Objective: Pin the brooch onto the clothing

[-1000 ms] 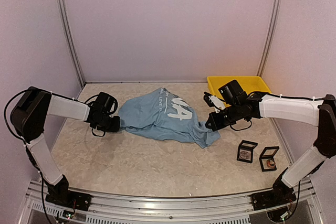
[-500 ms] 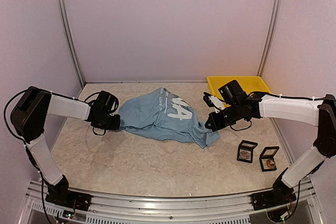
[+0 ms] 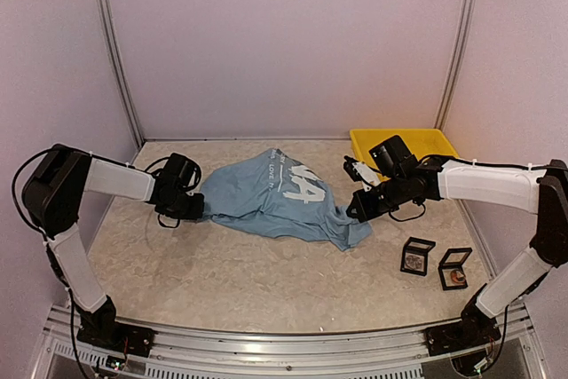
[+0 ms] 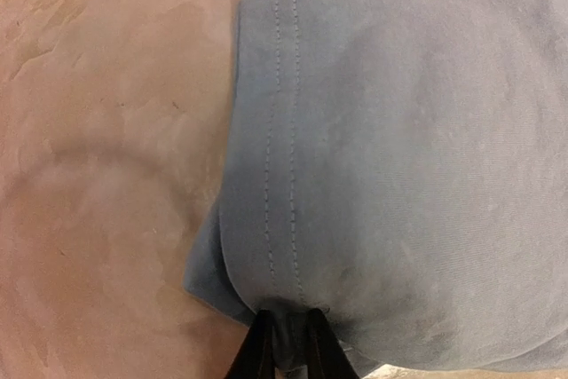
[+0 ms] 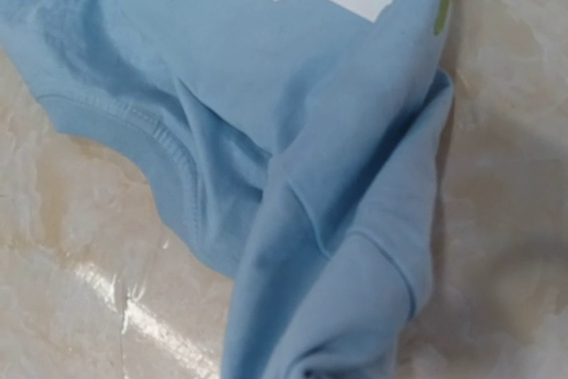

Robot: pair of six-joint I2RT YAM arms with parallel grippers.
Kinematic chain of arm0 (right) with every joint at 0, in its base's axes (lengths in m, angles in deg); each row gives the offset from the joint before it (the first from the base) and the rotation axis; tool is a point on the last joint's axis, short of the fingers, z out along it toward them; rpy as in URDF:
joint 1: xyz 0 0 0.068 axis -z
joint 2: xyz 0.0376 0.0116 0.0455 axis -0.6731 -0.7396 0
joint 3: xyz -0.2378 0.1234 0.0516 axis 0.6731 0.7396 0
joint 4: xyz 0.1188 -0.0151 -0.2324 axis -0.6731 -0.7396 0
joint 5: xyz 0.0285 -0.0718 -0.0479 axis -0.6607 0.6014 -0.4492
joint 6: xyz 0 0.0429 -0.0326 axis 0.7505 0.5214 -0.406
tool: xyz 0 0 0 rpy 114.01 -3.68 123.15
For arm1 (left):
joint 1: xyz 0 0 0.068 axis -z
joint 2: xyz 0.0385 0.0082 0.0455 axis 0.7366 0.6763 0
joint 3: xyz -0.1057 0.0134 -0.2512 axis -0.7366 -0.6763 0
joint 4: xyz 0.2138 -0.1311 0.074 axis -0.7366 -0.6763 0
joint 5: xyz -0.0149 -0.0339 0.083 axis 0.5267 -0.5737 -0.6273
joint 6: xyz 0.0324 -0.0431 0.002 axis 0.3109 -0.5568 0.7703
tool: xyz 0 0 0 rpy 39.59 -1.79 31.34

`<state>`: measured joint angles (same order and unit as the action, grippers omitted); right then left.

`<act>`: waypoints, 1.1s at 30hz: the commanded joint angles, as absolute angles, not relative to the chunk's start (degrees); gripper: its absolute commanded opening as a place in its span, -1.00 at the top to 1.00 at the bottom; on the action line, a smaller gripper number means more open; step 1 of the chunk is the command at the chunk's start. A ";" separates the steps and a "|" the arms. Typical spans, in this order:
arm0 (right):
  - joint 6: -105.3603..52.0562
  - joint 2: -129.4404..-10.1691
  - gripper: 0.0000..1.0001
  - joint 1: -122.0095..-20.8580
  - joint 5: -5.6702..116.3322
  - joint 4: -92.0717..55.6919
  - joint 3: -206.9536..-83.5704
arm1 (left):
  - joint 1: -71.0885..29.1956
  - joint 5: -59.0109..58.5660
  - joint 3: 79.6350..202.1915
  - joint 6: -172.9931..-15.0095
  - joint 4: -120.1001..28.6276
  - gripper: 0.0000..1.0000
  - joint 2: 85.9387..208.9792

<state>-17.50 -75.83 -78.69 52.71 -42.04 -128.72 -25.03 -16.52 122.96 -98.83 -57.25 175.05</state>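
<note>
The light blue T-shirt (image 3: pixel 266 200) lies crumpled mid-table, with part of its white lettering (image 3: pixel 300 185) showing. My left gripper (image 3: pixel 201 212) is shut on its stitched left edge; in the left wrist view the black fingers (image 4: pixel 258 354) pinch a fold of the cloth (image 4: pixel 399 175). My right gripper (image 3: pixel 357 212) is at the shirt's right corner. Its fingers are hidden in the right wrist view, where the cloth (image 5: pixel 311 130) bunches toward the bottom edge as if held. Two brooches sit in small black open boxes (image 3: pixel 417 256) (image 3: pixel 454 267) at the near right.
A yellow bin (image 3: pixel 404 145) stands at the back right, just behind the right arm. The pale marbled table (image 3: pixel 248 281) is walled in by panels on the left, back and right.
My left gripper has edged slightly toward the back with the shirt edge in it. The right arm and the boxes have not moved.
</note>
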 commanded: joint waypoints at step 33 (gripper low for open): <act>-22.85 -65.62 1.00 -77.64 66.38 -57.12 -154.47 | -19.46 -30.97 132.07 -100.89 -70.14 1.00 132.81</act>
